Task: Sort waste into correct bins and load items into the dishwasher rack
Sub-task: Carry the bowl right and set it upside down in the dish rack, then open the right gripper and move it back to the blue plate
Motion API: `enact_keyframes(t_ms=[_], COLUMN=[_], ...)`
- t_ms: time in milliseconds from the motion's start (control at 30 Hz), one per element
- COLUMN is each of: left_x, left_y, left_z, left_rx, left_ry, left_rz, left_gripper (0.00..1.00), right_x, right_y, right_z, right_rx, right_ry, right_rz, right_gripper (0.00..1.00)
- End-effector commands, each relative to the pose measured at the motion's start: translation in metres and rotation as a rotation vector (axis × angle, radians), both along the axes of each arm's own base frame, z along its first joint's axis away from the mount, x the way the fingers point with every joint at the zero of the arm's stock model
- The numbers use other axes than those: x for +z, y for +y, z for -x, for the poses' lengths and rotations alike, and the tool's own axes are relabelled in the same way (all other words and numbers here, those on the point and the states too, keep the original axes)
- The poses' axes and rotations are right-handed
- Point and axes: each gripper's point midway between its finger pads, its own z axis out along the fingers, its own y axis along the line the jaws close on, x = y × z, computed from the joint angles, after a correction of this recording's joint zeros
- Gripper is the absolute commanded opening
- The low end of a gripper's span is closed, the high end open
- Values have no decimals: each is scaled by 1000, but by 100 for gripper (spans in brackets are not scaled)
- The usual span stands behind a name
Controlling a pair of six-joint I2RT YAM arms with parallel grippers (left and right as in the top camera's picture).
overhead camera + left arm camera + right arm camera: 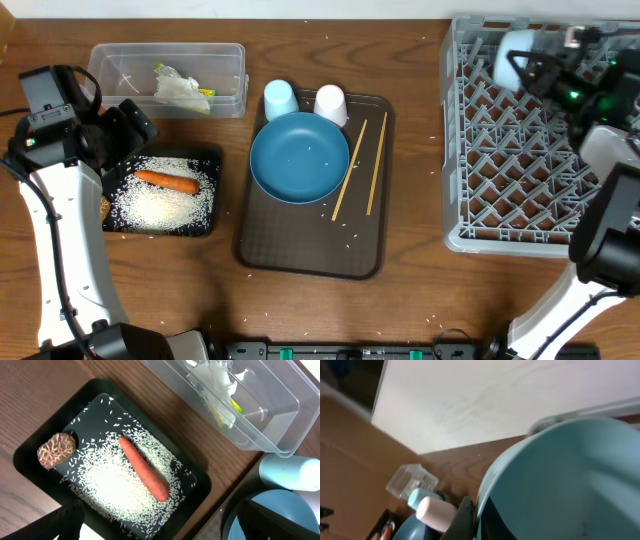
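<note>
Waste lies left of the brown serving tray (300,240): orange carrot (166,181), white rice grains (165,205) and brown lump (56,450) in the black tray (207,158), tissue (178,88) and wrapper (205,97) in the clear tub (120,52). Overhead, the left arm (50,200) mostly hides the lump; the left gripper (159,510) hangs wide and empty above the rice. Right of the serving tray, over the dishwasher rack (500,180), the right gripper (535,68) pinches the light blue bowl (512,55) by its rim.

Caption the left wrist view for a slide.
Carrot, rice and brown lump in the black tray; tissue in the clear tub.
</note>
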Motion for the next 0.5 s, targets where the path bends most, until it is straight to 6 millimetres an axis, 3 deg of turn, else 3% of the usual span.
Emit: enact_keyframes(t_ms=[0,467], left_x=[8,8], left_y=[3,3], left_z=[-1,-1], left_rx=[11,11], left_ry=[-20,-20], left_rz=[-9,-9], left_gripper=[98,98], right_x=[-8,-11], right_y=[-21,-40], right_z=[7,16], right_rx=[-31,-55], right_ry=[60,95], right_rz=[-57,-83], right_gripper=[1,1])
